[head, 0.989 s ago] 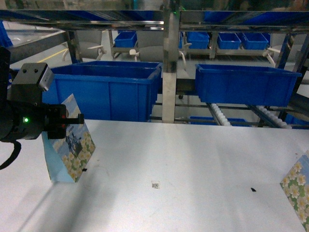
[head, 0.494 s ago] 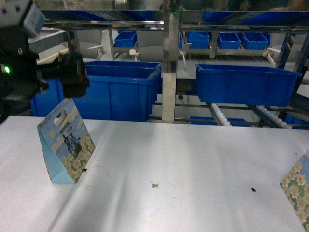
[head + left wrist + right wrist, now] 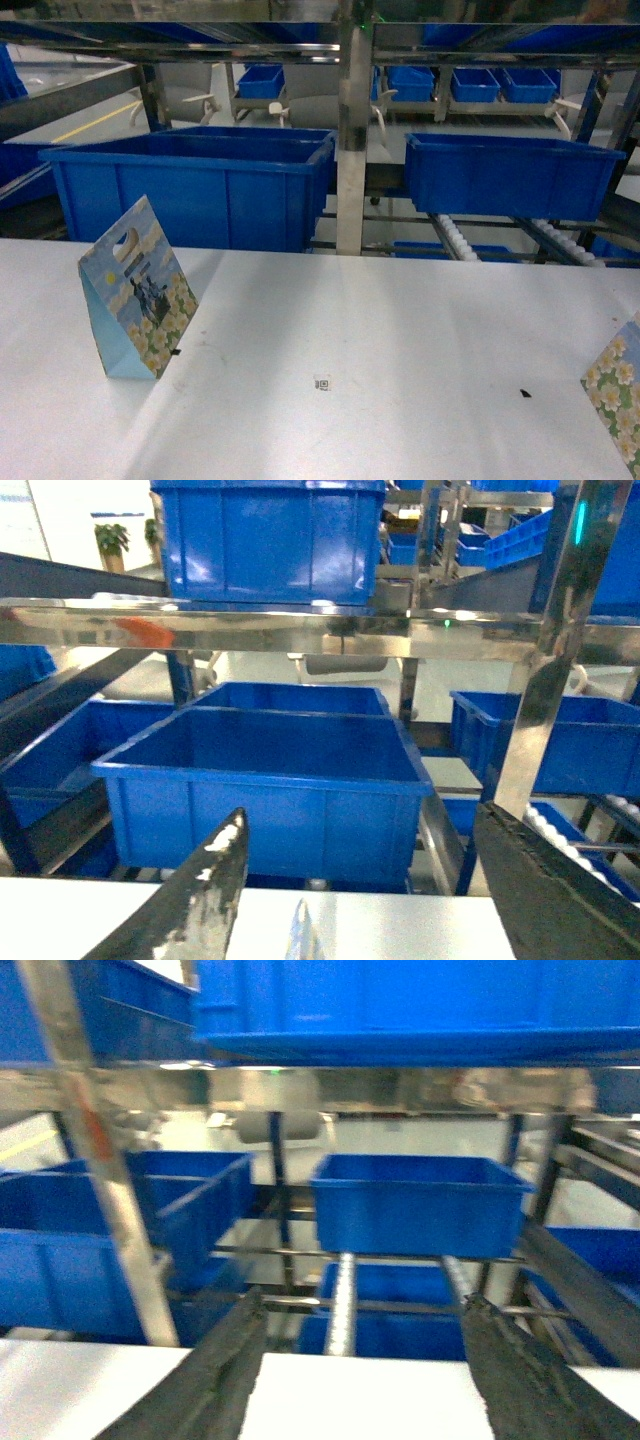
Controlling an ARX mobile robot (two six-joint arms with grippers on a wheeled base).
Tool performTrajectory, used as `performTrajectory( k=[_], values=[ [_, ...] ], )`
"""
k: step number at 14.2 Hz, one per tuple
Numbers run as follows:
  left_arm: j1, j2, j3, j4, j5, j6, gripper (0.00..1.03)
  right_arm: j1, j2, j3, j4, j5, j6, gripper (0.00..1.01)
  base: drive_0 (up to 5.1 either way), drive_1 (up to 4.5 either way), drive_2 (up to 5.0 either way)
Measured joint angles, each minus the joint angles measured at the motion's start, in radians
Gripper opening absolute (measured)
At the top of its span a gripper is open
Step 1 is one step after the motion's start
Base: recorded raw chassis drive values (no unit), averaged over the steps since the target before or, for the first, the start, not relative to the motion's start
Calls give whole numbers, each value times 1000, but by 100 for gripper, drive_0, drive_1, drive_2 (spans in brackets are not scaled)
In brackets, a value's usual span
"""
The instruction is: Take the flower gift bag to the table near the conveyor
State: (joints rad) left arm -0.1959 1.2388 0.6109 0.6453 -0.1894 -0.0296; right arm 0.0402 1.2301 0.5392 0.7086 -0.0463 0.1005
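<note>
The flower gift bag (image 3: 140, 295) stands upright on the white table (image 3: 400, 330) at the left of the head view, with nothing holding it. Neither gripper shows in that view. In the left wrist view my left gripper (image 3: 361, 813) is open. Only the bag's top edge (image 3: 303, 942) peeks up low between its fingers, touching neither. My right gripper (image 3: 362, 1300) is open too, with only tabletop (image 3: 350, 1400) beneath it. The conveyor's roller tracks (image 3: 455, 238) run behind the table's far edge.
Two large blue bins (image 3: 200, 185) (image 3: 510, 170) sit on the rack behind the table, either side of a steel post (image 3: 352, 130). A second floral bag (image 3: 618, 390) stands at the table's right edge. A small code mark (image 3: 322, 383) lies mid-table.
My left arm has risen from the bag's top and gone out of the head view. The bag stays standing in the same spot on the table.
</note>
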Motion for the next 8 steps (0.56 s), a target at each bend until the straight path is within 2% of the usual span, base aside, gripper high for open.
performTrajectory(
  k=[1,2,4,5,8],
  values=[
    [29,-58,-92,42,16,10,55,-45,-43,-76,26,46,-48,53,0,0,0],
    [50,-89,-157,57,26,11,42,-53,-82,-137,35,54,-69,41,0,0,0],
    [74,-176,-282,80,72,13,13,-40,-164,-242,54,43,-91,11,0,0,0],
    [96,-217,-322,87,78,10,1,-40,-206,-280,55,43,-98,2,0,0,0],
    [133,-343,-435,62,134,14,2,-40,-332,-382,23,43,-98,2,0,0,0]
  ],
)
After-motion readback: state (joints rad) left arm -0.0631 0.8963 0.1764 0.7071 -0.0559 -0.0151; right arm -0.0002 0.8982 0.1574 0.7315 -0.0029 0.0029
